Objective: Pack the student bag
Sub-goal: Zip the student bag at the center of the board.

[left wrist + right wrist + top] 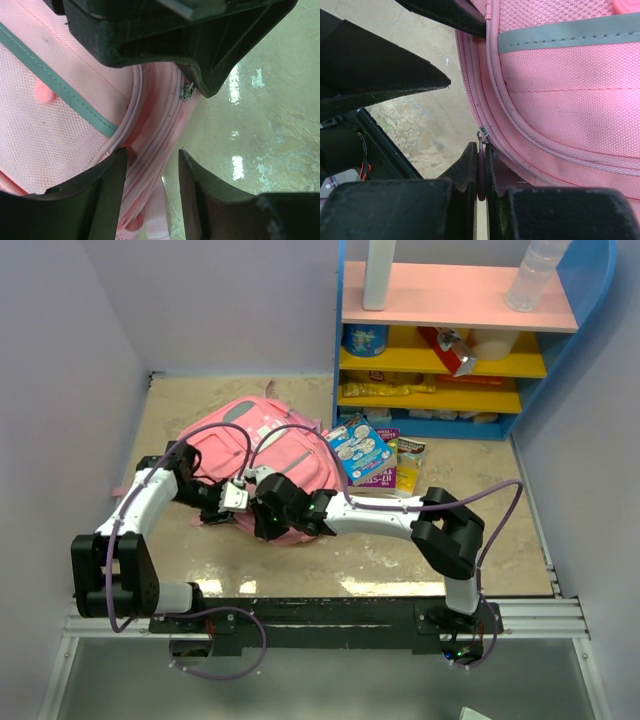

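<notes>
Unzipping looks to be the step in hand; whether anything is inside yet cannot be told. Bag [268, 445] lies flat on the surface [430, 565], in the left half of the bay, one end toward the arm bases. Right claw [481, 150] is pinched tight on the zipper pull [481, 175], a small dark-pink tab, with the metal slider [481, 135] just above its fingertips on the bag's curved seam. Left claw [152, 152] stands half-wide astride the zippered rim [160, 130]. One finger [107, 190] touches fabric and bare surface shows beside the other, so by my reading it straddles rather than grips. Both claws meet at the bag's near end. Picture books [362, 450] lie just beside the bag on the right, with the shelf [440, 370] behind them. Next move, as I judge it: left claw closes on the rim to anchor the fabric, then the right draws the tab along the curve, following the seam. A straight pull would likely slide or bunch the soft bag.
</notes>
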